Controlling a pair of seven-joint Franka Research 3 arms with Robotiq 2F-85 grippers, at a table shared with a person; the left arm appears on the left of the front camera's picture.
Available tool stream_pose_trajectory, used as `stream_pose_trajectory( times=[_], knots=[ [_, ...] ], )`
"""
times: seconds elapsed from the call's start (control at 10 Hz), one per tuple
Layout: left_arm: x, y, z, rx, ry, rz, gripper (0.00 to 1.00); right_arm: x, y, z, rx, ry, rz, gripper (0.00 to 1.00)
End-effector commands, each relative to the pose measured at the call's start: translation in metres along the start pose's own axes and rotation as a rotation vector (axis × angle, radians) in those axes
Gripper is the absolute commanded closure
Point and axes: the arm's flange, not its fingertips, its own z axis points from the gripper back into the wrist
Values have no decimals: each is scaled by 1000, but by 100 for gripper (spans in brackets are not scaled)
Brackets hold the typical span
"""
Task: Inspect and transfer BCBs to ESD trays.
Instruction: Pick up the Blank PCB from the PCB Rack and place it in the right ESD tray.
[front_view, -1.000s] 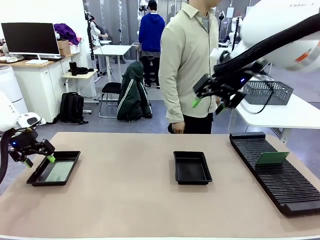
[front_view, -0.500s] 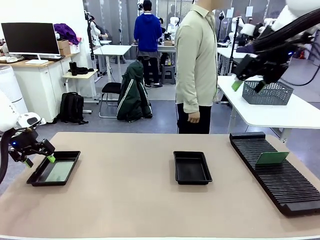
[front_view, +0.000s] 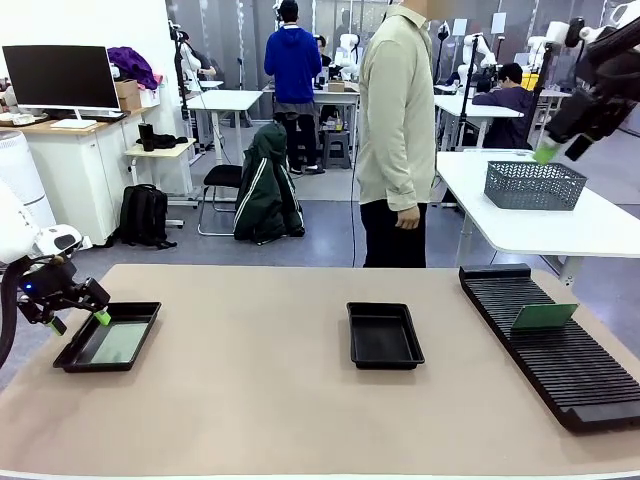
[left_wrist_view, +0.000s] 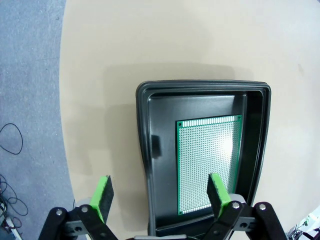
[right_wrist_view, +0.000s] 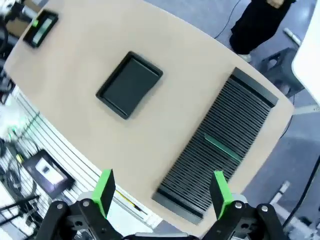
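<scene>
The left gripper (left_wrist_view: 160, 196) has its green-padded fingers spread wide and holds nothing. Its black body hides the near end of the shallow black plastic tray (left_wrist_view: 142, 125) beneath it. One finger hangs over the bare beige tabletop (left_wrist_view: 150, 45) outside that tray's flared rim. The other hangs over the thin green perforated circuit board (left_wrist_view: 207, 150), which lies flat on the tray's glossy floor. This loaded tray sits well to the left of the empty black tray (front_view: 384, 335) at the table's middle.

The right gripper (right_wrist_view: 162, 192) is likewise spread and empty, high above and to the right of the empty black tray. In the front view its arm is cut off by the picture's edge, and just one green pad is clear.

Right of the empty black tray lies a long black ribbed rack (front_view: 560, 360). A second green board (front_view: 543, 317) stands on edge in one slot. From the right wrist it reads as a thin green line, its surface impossible to make out. A person in a pale shirt (front_view: 398, 120) stands beyond the empty black tray.
</scene>
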Motion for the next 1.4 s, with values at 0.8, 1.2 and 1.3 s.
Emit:
stream_pose_trajectory(
  times=[0.8, 1.2, 1.3],
  knots=[
    [-1, 1, 0, 0, -2, 1, 0, -12, -81, 28, -114, 290, 844, 0],
    [-1, 1, 0, 0, -2, 1, 0, -13, -78, 28, -87, 281, 883, 0],
    [-1, 1, 0, 0, -2, 1, 0, -13, -78, 28, -87, 281, 883, 0]
  ],
)
